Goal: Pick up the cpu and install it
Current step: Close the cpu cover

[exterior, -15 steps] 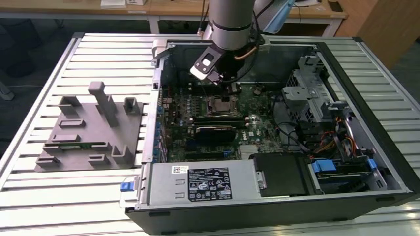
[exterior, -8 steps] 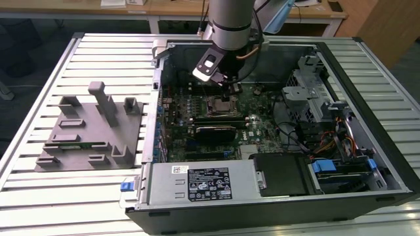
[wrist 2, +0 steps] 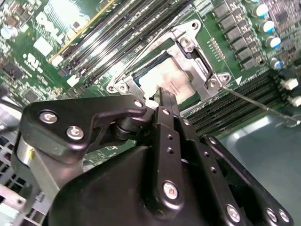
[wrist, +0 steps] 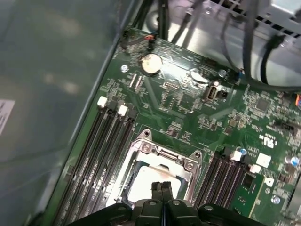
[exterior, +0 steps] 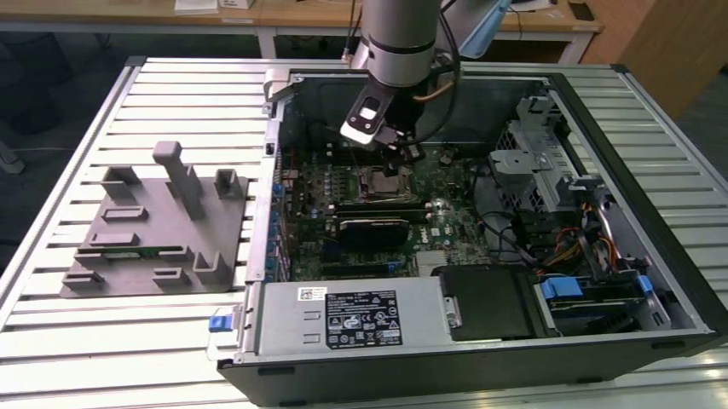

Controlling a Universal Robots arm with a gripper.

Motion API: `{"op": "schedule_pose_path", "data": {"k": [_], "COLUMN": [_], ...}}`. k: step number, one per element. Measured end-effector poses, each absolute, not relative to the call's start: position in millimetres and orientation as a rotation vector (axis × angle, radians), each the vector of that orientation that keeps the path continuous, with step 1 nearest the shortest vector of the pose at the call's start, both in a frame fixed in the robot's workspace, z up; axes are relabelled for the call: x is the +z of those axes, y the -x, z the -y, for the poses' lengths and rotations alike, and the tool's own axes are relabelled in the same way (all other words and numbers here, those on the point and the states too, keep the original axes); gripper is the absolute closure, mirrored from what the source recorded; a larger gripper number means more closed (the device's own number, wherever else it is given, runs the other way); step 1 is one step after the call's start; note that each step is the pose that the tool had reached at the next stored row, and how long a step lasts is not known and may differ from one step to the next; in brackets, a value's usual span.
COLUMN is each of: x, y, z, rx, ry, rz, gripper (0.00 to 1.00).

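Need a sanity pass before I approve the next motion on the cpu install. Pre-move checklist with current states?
1. cpu lying inside the socket frame: ok, seen in both wrist views.
2. gripper positioned over the socket frame: ok.
3. fingers shut, nothing between them: ok.
4. cpu seated flat: cannot tell, the fingers cover part of it.
5. fingers touching the cpu: cannot tell.
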State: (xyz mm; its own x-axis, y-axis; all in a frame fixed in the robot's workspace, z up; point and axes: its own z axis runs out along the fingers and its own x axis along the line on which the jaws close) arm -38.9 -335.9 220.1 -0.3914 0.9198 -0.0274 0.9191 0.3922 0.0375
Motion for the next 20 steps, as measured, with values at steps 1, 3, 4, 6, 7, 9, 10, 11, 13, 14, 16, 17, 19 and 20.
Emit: {"op": "schedule_pose_path", "data": {"k": [1, 3, 4, 6, 7, 9, 10, 11, 13, 14, 16, 17, 19, 20], "x": [220.2, 220.1, 220.1, 220.1, 220.1, 220.1, 220.0, 220.0, 220.0, 220.0, 219.9, 219.9, 219.8, 219.8], "y": [38.9, 38.9, 39.0, 38.9, 38.9, 38.9, 38.9, 38.9, 38.9, 38.9, 38.9, 38.9, 39.0, 39.0], "z": [335.9, 335.9, 335.9, 335.9, 335.9, 335.9, 335.9, 335.9, 335.9, 335.9, 335.9, 335.9, 335.9, 335.9], "rx": [0.024, 0.024, 0.025, 0.025, 0.025, 0.025, 0.024, 0.024, 0.022, 0.021, 0.019, 0.018, 0.015, 0.014], "ry": [-1.687, -1.645, -1.625, -1.580, -1.557, -1.511, -1.488, -1.465, -1.417, -1.394, -1.348, -1.324, -1.273, -1.248], "rz": [-2.597, -2.624, -2.637, -2.664, -2.678, -2.704, -2.716, -2.728, -2.753, -2.764, -2.786, -2.797, -2.819, -2.830], "gripper": [0.89, 0.89, 0.89, 0.89, 0.89, 0.89, 0.89, 0.89, 0.89, 0.89, 0.89, 0.89, 0.89, 0.89]}}
